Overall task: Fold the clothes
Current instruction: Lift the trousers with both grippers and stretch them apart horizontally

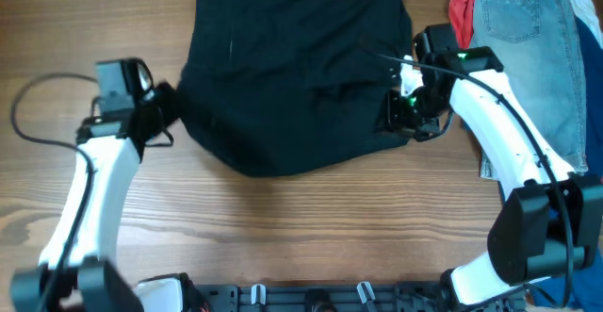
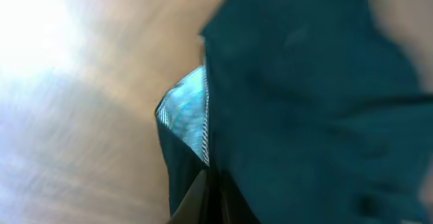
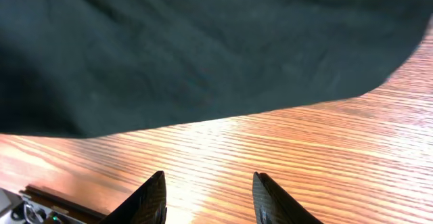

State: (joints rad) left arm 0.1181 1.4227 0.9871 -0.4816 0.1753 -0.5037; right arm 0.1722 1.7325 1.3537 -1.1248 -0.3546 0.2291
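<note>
The black garment [image 1: 292,76] lies spread across the middle back of the table. My left gripper [image 1: 168,105] is at its left edge, shut on the fabric; the left wrist view shows the fingers [image 2: 206,197] pinching the dark cloth [image 2: 311,116], with a light, shiny inner patch [image 2: 189,112] showing at the fold. My right gripper [image 1: 400,114] is at the garment's right edge. In the right wrist view its fingers [image 3: 210,183] are open and empty over bare wood, with the black garment [image 3: 203,48] just beyond the tips.
Light-blue denim shorts [image 1: 537,57] and a red cloth [image 1: 460,8] lie at the back right, beside my right arm. Bare wooden table [image 1: 301,227] runs along the front.
</note>
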